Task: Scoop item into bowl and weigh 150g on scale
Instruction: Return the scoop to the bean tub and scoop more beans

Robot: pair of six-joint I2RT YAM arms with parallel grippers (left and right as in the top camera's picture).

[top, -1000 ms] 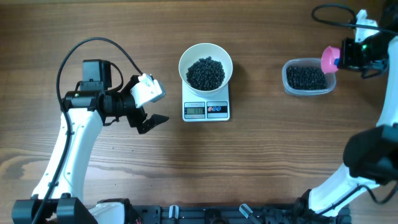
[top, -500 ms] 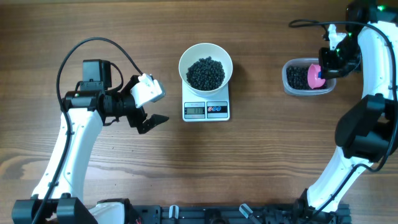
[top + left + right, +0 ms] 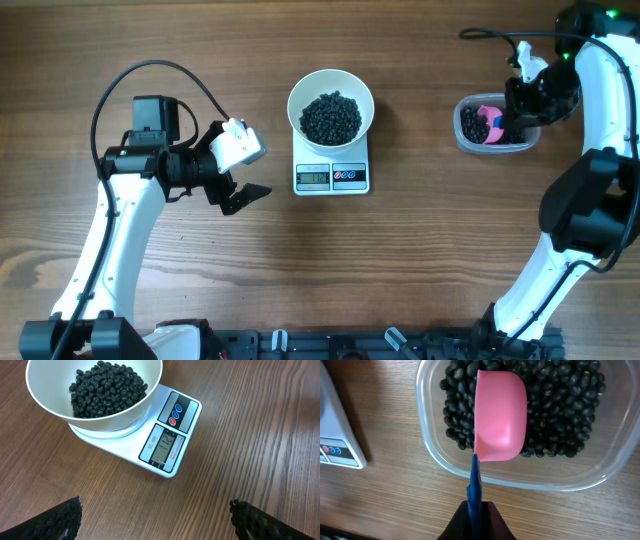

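The right gripper [image 3: 474, 507] pinches the thin blue handle of a smooth pink scoop [image 3: 500, 415] over glossy black beads [image 3: 560, 410] in a clear tub [image 3: 427, 455]; the left gripper [image 3: 157, 520] gapes wide, empty.

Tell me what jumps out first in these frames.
The pink scoop, clamped by its blue handle in the right gripper, sits over the black beads in the clear tub at far right. Mid-table, the white bowl holding more beads stands on the scale; the left gripper hangs open beside it, apart.
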